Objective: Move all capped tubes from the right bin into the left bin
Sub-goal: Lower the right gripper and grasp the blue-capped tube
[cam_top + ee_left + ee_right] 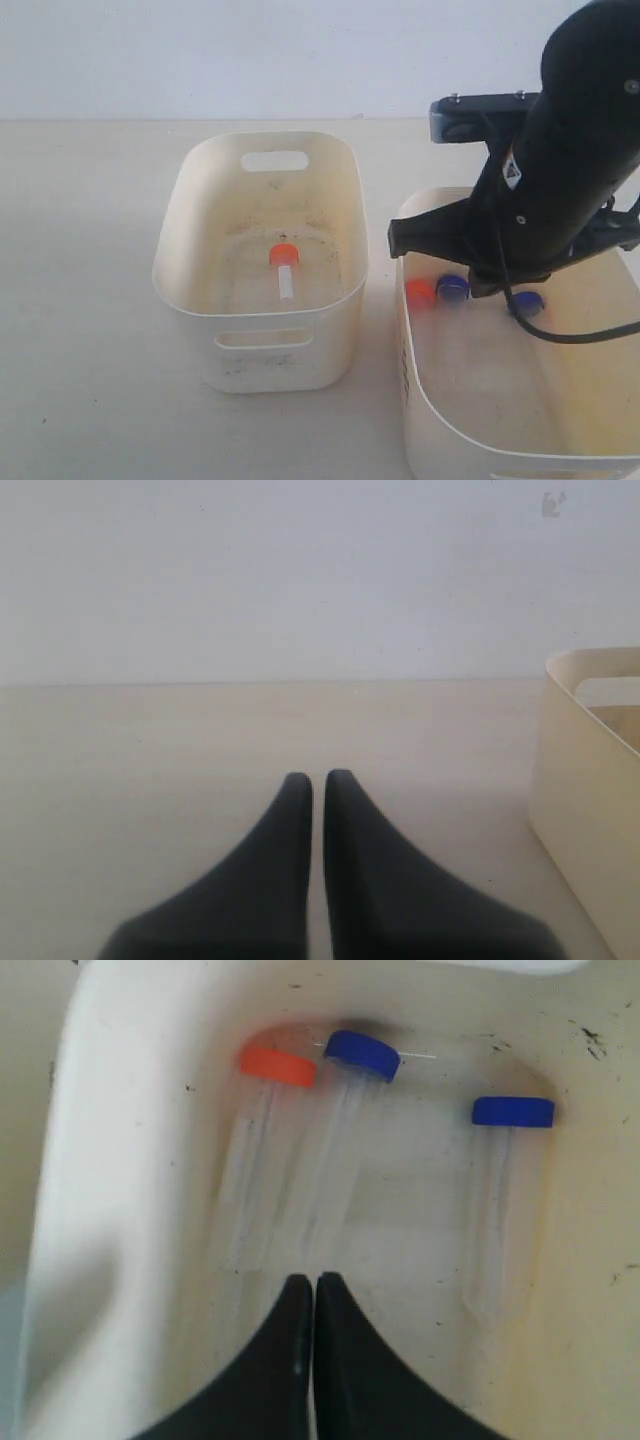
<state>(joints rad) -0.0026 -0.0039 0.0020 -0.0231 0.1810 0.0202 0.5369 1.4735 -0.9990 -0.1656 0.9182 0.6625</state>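
Progress partial: one orange-capped tube (pixel 285 270) in left bin (pixel 170 285), mid-table; three capped tubes (pixel 345 1110) lie in right bin (pixel 404 340), near right corner. I hang right gripper (pixel 313 1278) over them, fingers pressed together, empty, aiming next pick. Left gripper (pixel 318 776) closed, idle.

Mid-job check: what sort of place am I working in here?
Likely a robot lab test bench, not a home: bare pale tabletop, blank white wall, and the grimy left bin, right bin and capped tubes on it.
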